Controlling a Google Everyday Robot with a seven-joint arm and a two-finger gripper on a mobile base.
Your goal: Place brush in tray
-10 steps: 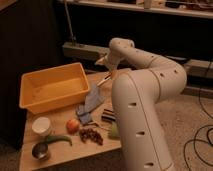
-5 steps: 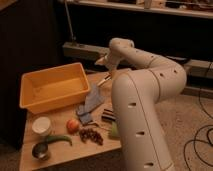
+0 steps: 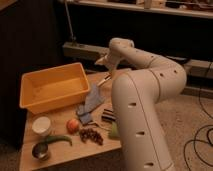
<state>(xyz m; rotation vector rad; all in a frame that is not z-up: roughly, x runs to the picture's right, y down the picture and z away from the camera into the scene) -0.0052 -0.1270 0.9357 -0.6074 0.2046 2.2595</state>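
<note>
The yellow tray (image 3: pixel 50 90) stands at the back left of the wooden table (image 3: pixel 65 157), and nothing shows inside it. My gripper (image 3: pixel 103 62) is at the end of the white arm, above the table's back edge and just right of the tray. A pale, slanted stick-like object (image 3: pixel 104 79), possibly the brush, shows right below the gripper, beside the tray's right corner. I cannot tell whether it is held.
A blue-grey cloth (image 3: pixel 90 101) lies right of the tray. In front are a white bowl (image 3: pixel 41 124), an orange fruit (image 3: pixel 73 125), grapes (image 3: pixel 91 135), a green pepper (image 3: pixel 59 139), a metal cup (image 3: pixel 40 150) and a dark can (image 3: pixel 107 116). My arm's body (image 3: pixel 137 120) hides the table's right side.
</note>
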